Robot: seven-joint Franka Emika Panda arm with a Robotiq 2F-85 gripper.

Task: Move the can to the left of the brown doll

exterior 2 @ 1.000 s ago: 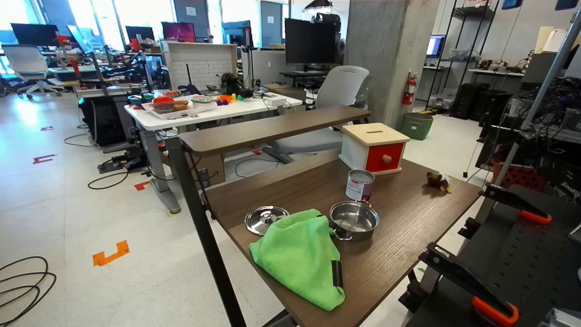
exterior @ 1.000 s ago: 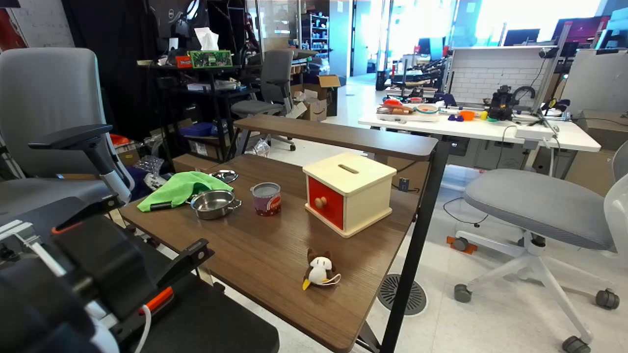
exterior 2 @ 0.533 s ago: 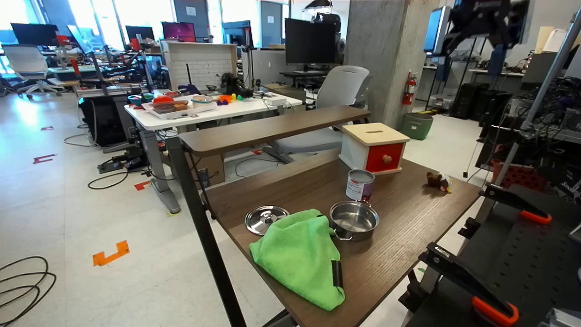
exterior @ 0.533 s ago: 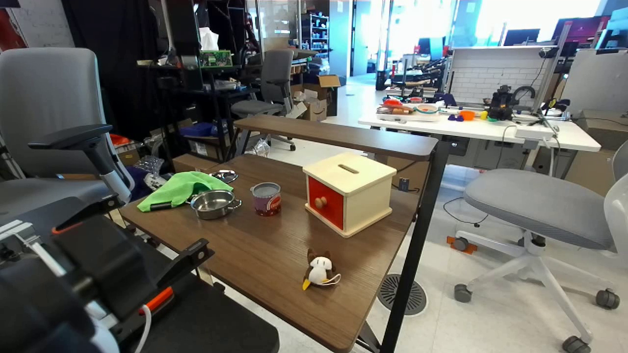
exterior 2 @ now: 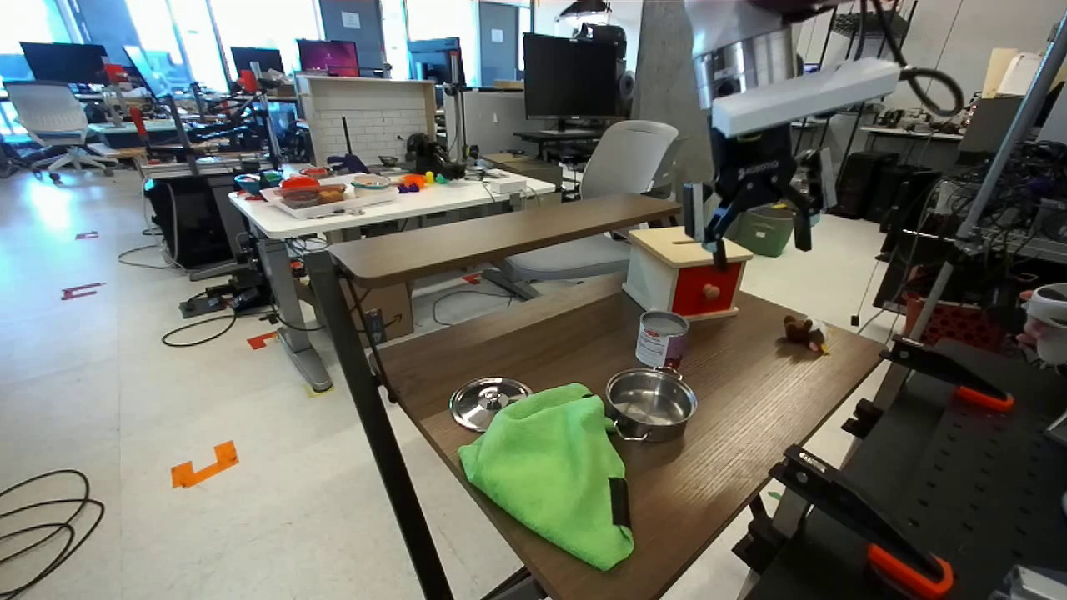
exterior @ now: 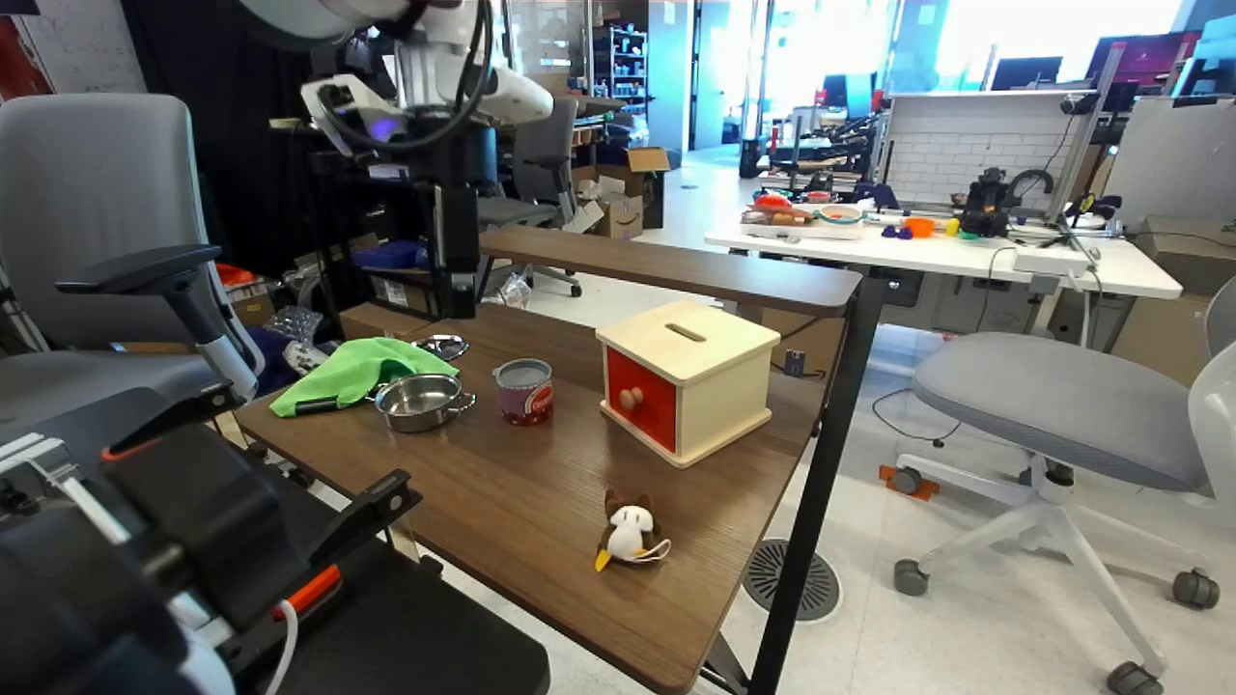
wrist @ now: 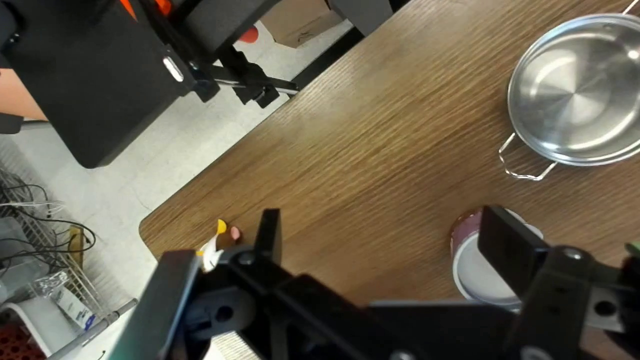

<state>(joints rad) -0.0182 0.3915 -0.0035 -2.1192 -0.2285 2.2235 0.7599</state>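
Wood-grain surface [exterior 2: 742,412] slants across an exterior view, where I see my fingers [exterior 2: 803,233] spread, nothing between them, blocking part of the red-fronted wooden box [exterior 2: 687,285]. The can [exterior 2: 662,342] stands upright near the steel pot [exterior 2: 650,408]; the green cloth [exterior 2: 542,483] hides an edge of the pot lid [exterior 2: 486,402]. In an exterior view the brown doll [exterior: 632,529] shows its white face, well apart from the can, but my fingers line up, masking their gap. Through the wrist view they block parts of can and doll.
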